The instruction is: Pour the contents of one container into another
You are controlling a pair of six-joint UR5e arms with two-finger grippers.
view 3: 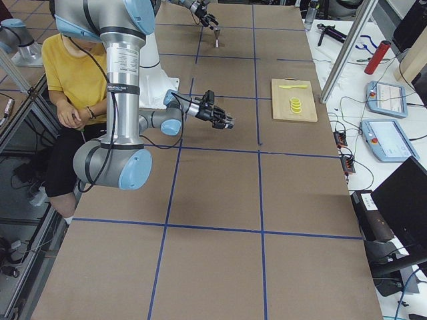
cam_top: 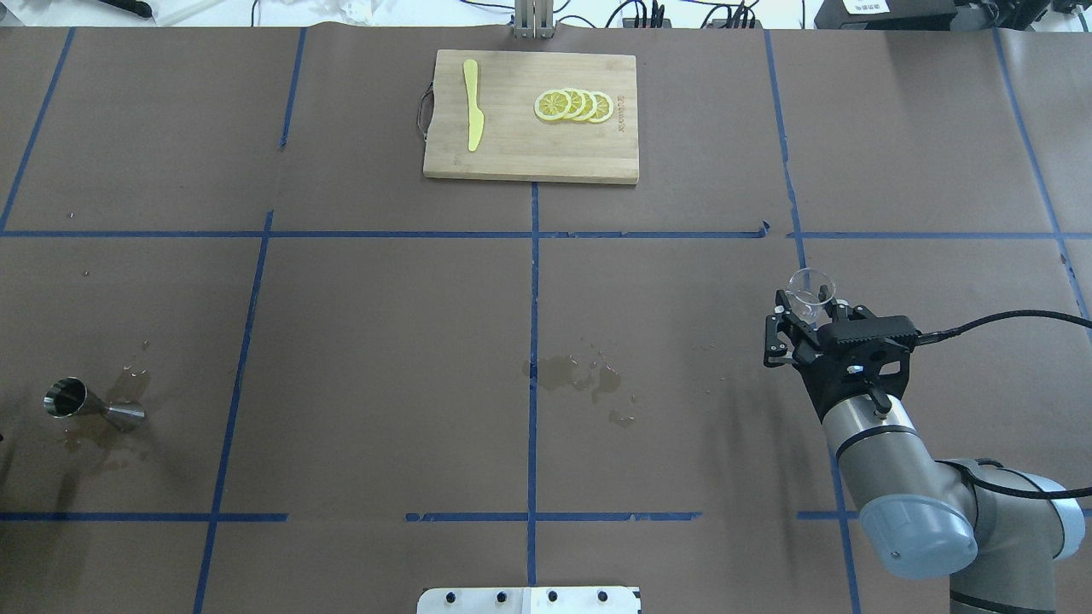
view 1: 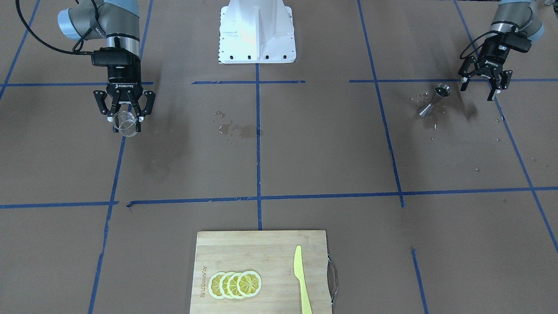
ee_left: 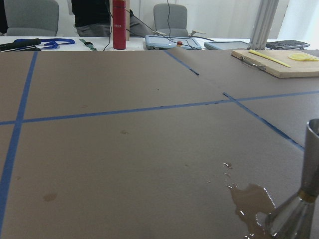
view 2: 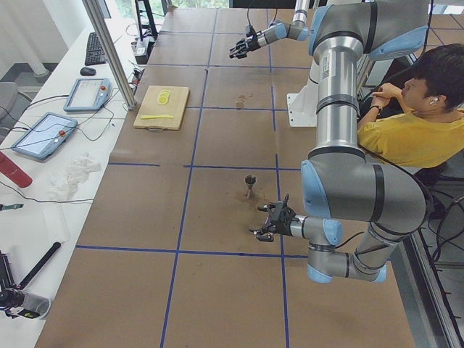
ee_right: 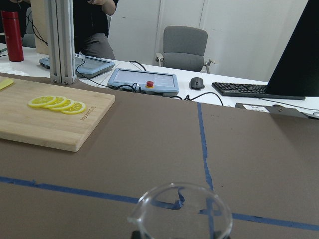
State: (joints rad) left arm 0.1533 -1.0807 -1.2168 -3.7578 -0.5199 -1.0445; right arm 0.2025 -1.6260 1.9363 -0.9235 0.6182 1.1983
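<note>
A wide table covered in brown paper (view 1: 305, 165) and marked into squares by strips of blue tape (view 1: 258, 152) filled the scene, with a bamboo cutting board (view 1: 279, 244) at its far edge from the robot carrying a row of yellow lemon slices (view 1: 235, 284) and a pale yellow plastic knife (view 1: 302, 279). A wet patch (cam_top: 580, 375) lay near the middle of the table.

The right gripper (view 1: 125, 117) was raised above the table on the robot's right side, its two black fingers pinched on the small clear glass cup with a rounded body and wide rim (cam_top: 810, 288). The cup stuck out past the fingertips, clear of the paper. Whether it held any liquid could not be made out.

The small shiny steel hourglass-shaped jigger (view 1: 436, 99) stood upright on the paper far over on the robot's left, amid scattered droplets and a damp stain. The left gripper (view 1: 479, 89) hung just beside it, fingers spread and holding nothing.

So the receiving vessel lay well apart from the cup, straight across the table toward the robot's left, with its long axis vertical and its mouth facing up. The left arm was by far the nearer. By my judgement, either the cup had to be carried across, or the jigger brought toward the centre.
</note>
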